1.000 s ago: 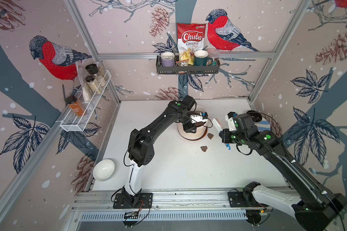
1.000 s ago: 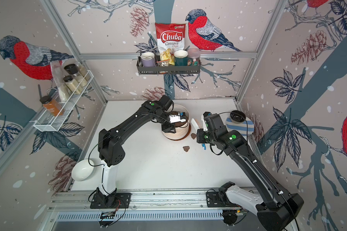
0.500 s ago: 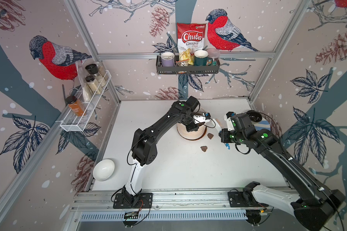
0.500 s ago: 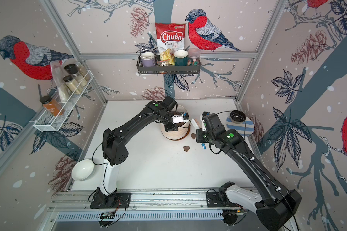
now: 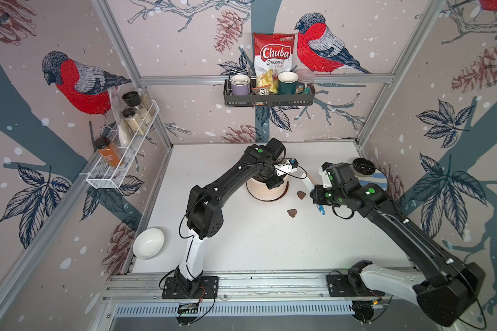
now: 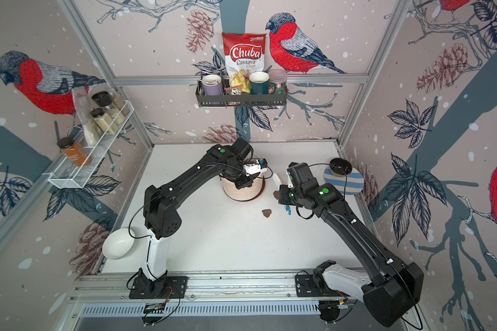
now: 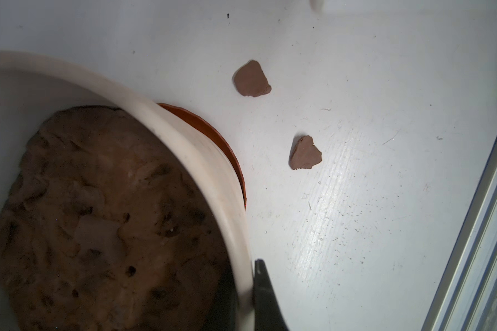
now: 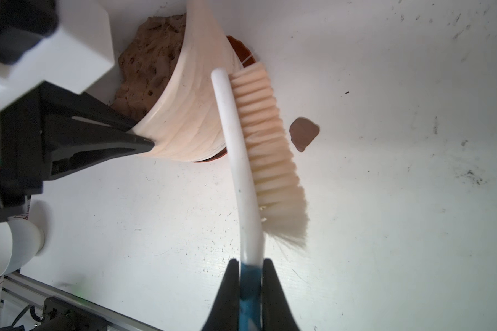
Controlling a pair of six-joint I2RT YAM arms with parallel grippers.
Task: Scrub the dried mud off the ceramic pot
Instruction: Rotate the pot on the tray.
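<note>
The left claw (image 7: 244,295) pinches the rim of the ceramic pot (image 5: 266,190); the right claw (image 8: 250,266) grips a brush (image 8: 241,143). Two dried mud lumps (image 5: 301,195) (image 5: 292,213) lie beside the pot on open surface (image 5: 270,243).

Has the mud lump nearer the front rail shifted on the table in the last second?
No. The dried mud lump sits in the same spot against the front rail and the white bowl as a second ago.

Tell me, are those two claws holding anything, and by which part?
The left gripper pinches the cream-white ribbed ceramic pot by its rim; the right gripper clamps the white bristle brush by its blue handle.
</note>
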